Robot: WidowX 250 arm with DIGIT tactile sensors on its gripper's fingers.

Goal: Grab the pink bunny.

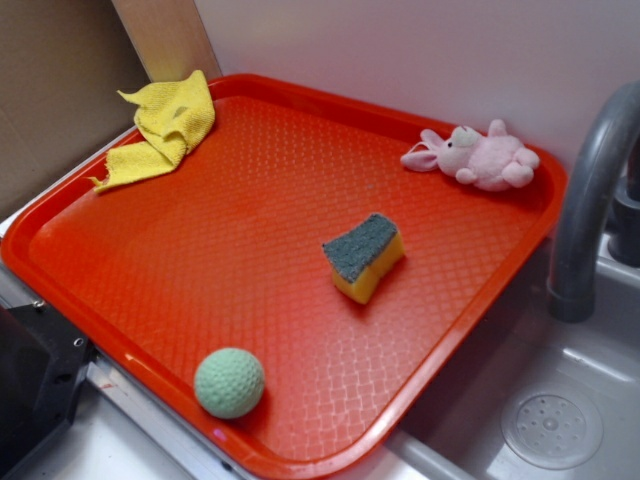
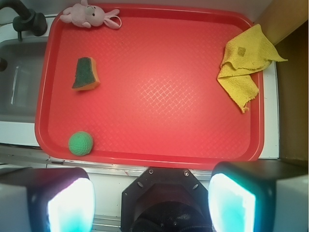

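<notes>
The pink bunny (image 1: pixel 480 156) lies on its side at the far right corner of the red tray (image 1: pixel 250 190), ears pointing left. In the wrist view the pink bunny (image 2: pixel 89 15) sits at the top left corner of the tray (image 2: pixel 159 96). My gripper (image 2: pixel 151 200) hangs high above the near tray edge, over the robot base, far from the bunny. Its two fingers (image 2: pixel 70 203) stand wide apart with nothing between them. The gripper itself does not show in the exterior view.
A yellow sponge with a dark scouring top (image 1: pixel 364 255) lies mid-tray. A green ball (image 1: pixel 229 382) rests at the tray's near edge. A yellow cloth (image 1: pixel 165 128) is crumpled at the far left corner. A grey faucet (image 1: pixel 585 200) and sink (image 1: pixel 550 420) stand to the right.
</notes>
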